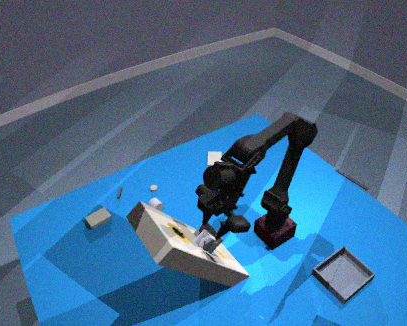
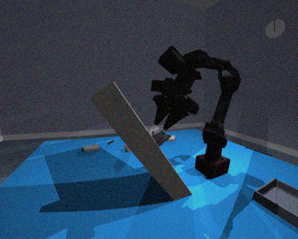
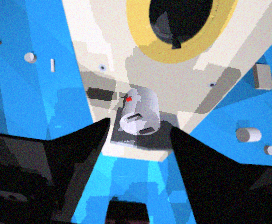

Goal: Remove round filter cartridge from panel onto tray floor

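Observation:
The pale filter cartridge [image 1: 204, 240] [image 2: 156, 129] [image 3: 142, 107] is out of the round hole and rests against the dark holder [image 3: 164, 140] [image 2: 162, 138] low on the sloping panel [image 1: 156, 240] [image 2: 136, 139] [image 3: 187, 75]. Its two-slotted face points toward the wrist camera. The round hole [image 1: 178, 231] [image 3: 179, 20] with its yellow ring looks empty. My gripper [image 1: 212, 230] [image 2: 160, 127] [image 3: 141, 126] is open just above the cartridge, with a fingertip out to each side of it and visible gaps in the wrist view. The grey tray [image 1: 343, 275] [image 2: 293, 201] holds nothing.
The panel's raised upper edge rises beyond the gripper. Behind the panel are a grey block [image 1: 97, 218] [image 2: 91, 148] [image 3: 263, 76], a white cylinder [image 1: 156, 204] [image 3: 248, 135] and a small white disc [image 1: 154, 188] [image 3: 269, 150]. A white square [image 1: 214, 158] lies behind the arm. The tray is in front of the arm's base, at the right.

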`<state>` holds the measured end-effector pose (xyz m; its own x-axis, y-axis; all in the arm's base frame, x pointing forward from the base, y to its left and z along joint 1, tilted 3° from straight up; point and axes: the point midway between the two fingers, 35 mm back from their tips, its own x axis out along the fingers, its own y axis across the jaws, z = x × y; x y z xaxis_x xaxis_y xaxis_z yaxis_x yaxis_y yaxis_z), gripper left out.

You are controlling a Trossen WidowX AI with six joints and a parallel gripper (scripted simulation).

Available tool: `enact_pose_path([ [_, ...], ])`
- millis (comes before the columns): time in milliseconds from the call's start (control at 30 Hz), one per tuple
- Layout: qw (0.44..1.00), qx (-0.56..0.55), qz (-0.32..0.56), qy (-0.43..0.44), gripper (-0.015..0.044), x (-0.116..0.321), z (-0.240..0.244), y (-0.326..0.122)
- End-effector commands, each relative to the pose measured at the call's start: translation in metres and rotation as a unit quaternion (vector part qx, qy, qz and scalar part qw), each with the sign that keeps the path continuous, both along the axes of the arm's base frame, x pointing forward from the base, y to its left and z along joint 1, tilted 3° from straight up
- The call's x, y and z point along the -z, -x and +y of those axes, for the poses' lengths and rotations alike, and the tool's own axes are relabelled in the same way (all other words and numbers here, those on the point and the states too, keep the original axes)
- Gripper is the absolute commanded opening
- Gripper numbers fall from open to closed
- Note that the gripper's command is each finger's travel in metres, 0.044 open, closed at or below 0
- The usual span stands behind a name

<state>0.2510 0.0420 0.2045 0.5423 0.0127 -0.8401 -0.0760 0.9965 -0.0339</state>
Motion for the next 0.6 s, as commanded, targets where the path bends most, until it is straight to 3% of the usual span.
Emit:
enact_pose_path([
  [0,1.000,-0.003,0.000,0.000,0.0305,0.005,0.001,-0.004],
  [467,1.000,-0.003,0.000,0.000,0.0305,0.024,0.000,-0.014],
  [567,1.000,0.000,0.000,0.000,0.0246,0.020,0.000,-0.012],
])
